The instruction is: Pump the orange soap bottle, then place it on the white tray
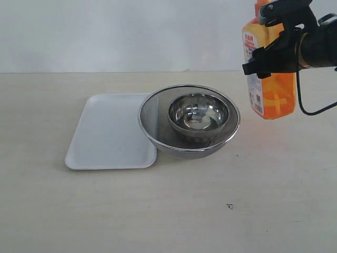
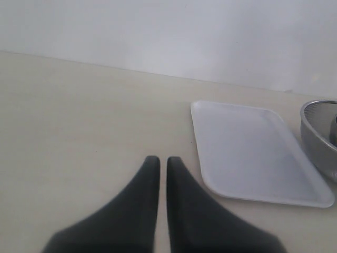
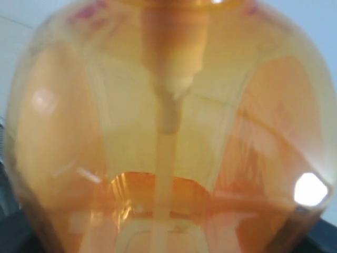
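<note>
Close up, the translucent orange soap bottle (image 3: 168, 132) hides the right gripper's (image 1: 269, 60) jaws clamping it; its pump top is cropped. Empty, the left gripper's (image 2: 159, 161) jaws are closed.

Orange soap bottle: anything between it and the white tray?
Yes. A steel mesh strainer with a steel bowl inside it sits on the table directly between the orange soap bottle and the white tray, right beside the tray's edge.
</note>
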Controlling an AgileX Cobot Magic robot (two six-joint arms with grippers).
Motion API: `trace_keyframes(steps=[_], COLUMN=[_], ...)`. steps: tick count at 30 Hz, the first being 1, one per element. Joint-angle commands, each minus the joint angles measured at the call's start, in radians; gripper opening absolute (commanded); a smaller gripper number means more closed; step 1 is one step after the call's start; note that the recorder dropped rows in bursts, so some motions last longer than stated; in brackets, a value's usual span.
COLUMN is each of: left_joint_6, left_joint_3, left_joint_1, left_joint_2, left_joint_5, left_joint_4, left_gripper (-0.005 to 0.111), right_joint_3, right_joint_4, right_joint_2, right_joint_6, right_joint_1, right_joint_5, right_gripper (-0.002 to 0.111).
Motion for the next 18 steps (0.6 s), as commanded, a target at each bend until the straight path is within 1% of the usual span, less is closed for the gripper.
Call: trace_keyframes(steps=[1,8,12,18], left_joint_6=[0.003,0.003,0.003,0.003], left_joint_3=[0.004,0.004,0.004,0.004], left_joint_1=[0.0,0.0,0.0,0.0], left_joint_2=[-0.004,-0.004,-0.004,-0.004], left_joint_5=[0.0,0.0,0.0,0.0], left_joint_4=[0.006,0.006,0.006,0.006], left_gripper=[0.005,0.005,0.005,0.005], right_joint_3=[-0.031,-0.031,-0.031,-0.031], right_joint_4=[-0.007,-0.007,-0.007,-0.007], right_joint_2=[-0.015,-0.015,-0.015,0.013], right_joint_6=[-0.105,-0.007,0.132,0.142], right_joint_1=[0.001,0.001,0.001,0.001], right_joint_5=[0.01,-0.019,-0.029,-0.031], right_gripper=[0.0,0.0,0.0,0.0])
